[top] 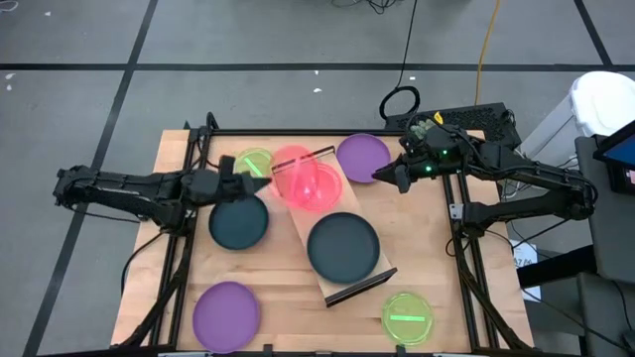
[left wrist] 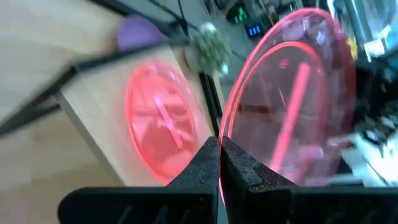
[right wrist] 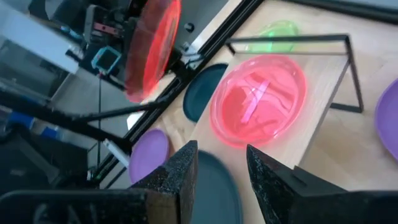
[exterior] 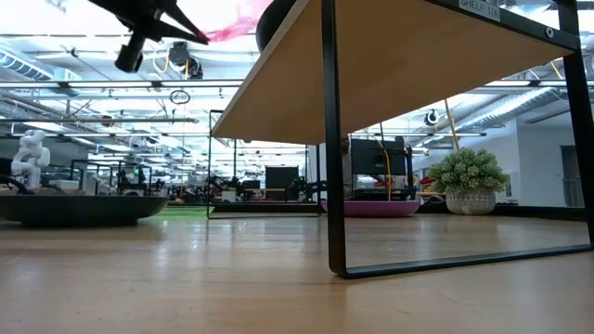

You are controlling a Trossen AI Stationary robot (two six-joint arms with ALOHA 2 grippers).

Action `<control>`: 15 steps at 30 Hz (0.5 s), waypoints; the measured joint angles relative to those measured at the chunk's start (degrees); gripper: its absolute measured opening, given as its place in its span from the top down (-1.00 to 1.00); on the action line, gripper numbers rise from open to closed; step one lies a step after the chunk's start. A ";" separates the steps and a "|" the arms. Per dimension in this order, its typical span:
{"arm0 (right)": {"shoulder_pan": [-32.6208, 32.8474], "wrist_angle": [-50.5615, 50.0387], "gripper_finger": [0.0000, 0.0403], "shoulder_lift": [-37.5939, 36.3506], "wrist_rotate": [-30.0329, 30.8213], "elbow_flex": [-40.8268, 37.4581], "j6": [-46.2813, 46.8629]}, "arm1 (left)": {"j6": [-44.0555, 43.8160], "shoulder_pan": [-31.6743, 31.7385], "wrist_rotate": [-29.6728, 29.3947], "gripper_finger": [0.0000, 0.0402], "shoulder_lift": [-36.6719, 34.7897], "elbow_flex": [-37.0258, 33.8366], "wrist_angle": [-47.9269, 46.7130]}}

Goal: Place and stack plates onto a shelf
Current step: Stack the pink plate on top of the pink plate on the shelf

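Plates are lying spread over the wooden tabletop (top: 278, 288) in the high view. The long light-wood shelf (top: 308, 233) with dark end rails is sitting diagonally, carrying a small translucent pink-red plate (top: 319, 188) at its far end and a large dark teal-black plate (top: 343, 247) nearer its close end. The left pincer (top: 266, 177) is holding a second pink-red plate (top: 290, 162) on edge above the shelf's far end. The right pincer (top: 379, 176) is waiting by a large purple plate (top: 362, 155).

Low view: the shelf's underside is leaving open room beneath.

Left wrist view: its fingers (left wrist: 202, 168) are clenching the rim of the upright plate.

Right wrist view: that pincer's fingers (right wrist: 180, 171) are standing apart, released.
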 joint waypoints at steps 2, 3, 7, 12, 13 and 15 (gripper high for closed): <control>0.00 0.09 0.40 0.00 1.25 0.00 0.22 | 0.85 1.99 -0.02 0.99 0.02 0.00 1.18; 0.00 0.09 0.40 0.00 1.81 0.00 0.22 | 1.72 2.80 0.01 0.99 0.03 0.01 2.99; -0.05 0.03 0.40 0.00 2.97 0.00 -0.63 | 5.52 5.86 0.30 0.99 1.43 4.34 2.77; -0.33 -0.17 0.40 0.01 2.99 0.00 -2.03 | 8.74 9.11 3.02 0.99 7.18 12.99 -5.93; -0.33 -0.31 0.40 0.00 2.99 0.00 -2.36 | 9.41 9.63 3.81 0.99 8.54 14.47 -7.40; -0.33 -0.62 0.40 0.00 3.01 0.00 -2.84 | 10.29 10.47 4.56 0.99 11.45 17.00 -9.74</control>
